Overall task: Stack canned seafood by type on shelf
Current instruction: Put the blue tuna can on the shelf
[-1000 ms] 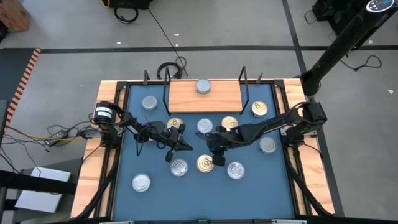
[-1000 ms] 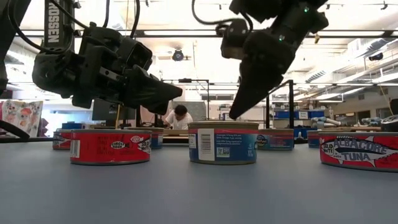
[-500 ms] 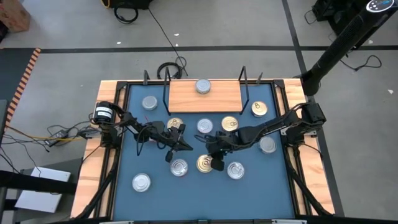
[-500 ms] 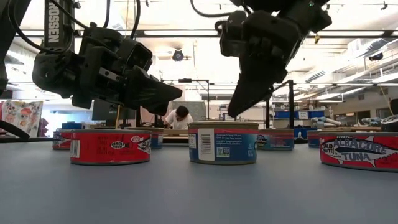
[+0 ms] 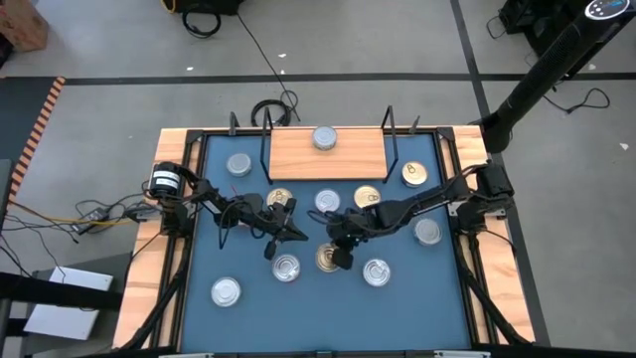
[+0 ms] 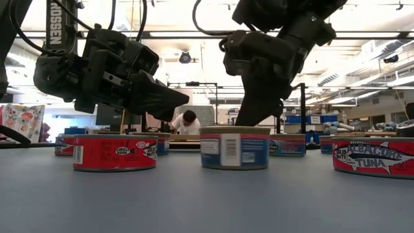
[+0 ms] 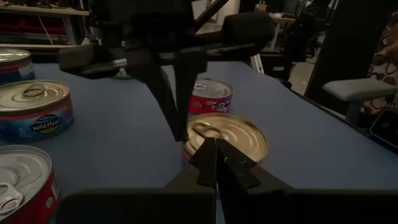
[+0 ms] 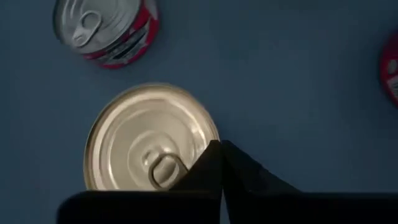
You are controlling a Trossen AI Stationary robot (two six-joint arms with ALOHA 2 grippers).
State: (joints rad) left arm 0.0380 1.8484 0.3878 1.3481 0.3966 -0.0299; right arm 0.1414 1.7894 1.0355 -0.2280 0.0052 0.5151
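Right pincer (image 5: 341,260): fingers pressed together, holding nothing; the tips hang over the rim of a gold tin (image 5: 326,260) near the middle of the worktop (image 5: 248,318). In its wrist view the joined tips sit at the tin's edge, just beside the pull-tab.

Left pincer (image 5: 300,236): also pressed together and empty, hovering above the worktop, just up and to the left of the same tin.

Key relation: the gold tin lies directly under the right pincer, so that arm is the nearer one. The tin is round and flat, lid up, so it has no long axis to line up with. With the tips joined, I judge it must spread them before any grasp across the tin's width.

Shelf (image 5: 298,154): at the far edge of the worktop, well apart from both pincers, with one silver tin (image 5: 324,137) on it.

Other tins: scattered loose on the worktop around the arms; a silver tin (image 5: 286,267) sits just left of the gold one, another (image 5: 377,271) just right.

Hard to tell: whether the right tips touch the lid or hover over it. From above, the arm covers part of the gold tin. Most labels cannot be read from overhead, so sorting by type is uncertain.
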